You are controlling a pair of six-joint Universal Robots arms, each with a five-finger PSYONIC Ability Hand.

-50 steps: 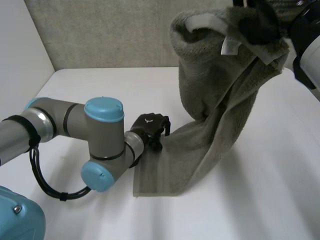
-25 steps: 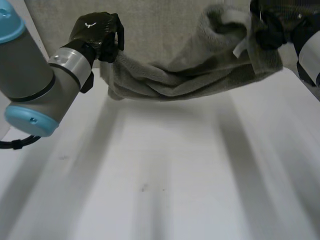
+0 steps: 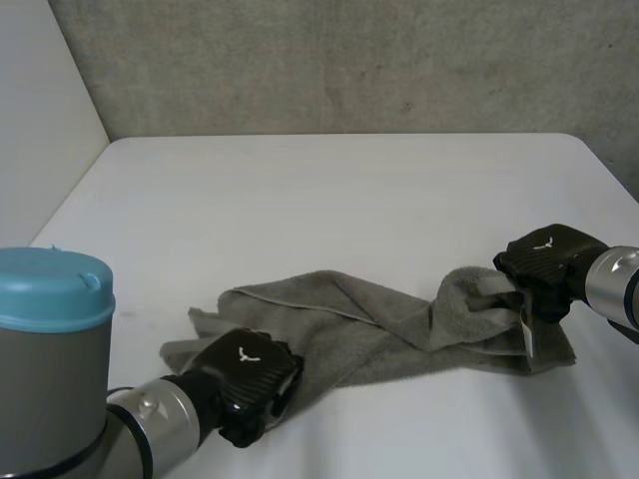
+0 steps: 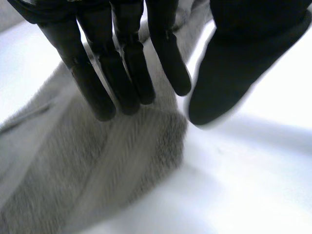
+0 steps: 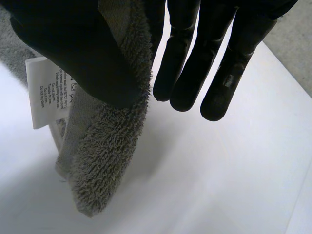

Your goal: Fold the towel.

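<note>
White surface [image 3: 329, 200] is carrying a twisted towel [image 3: 379, 321]: left robot hand [image 3: 245, 374] hovering open over one end, right robot hand [image 3: 544, 264] pinching the other. Folding now risks trapping the twist.

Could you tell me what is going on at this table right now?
A two-armed robot is working on folding a grey towel. It lies rumpled and stretched out across the white table, not yet neatly folded. The left hand is at the towel's left end with its fingers straight over the cloth. The right hand has the other end, near the white label, pinched between thumb and fingers.
</note>
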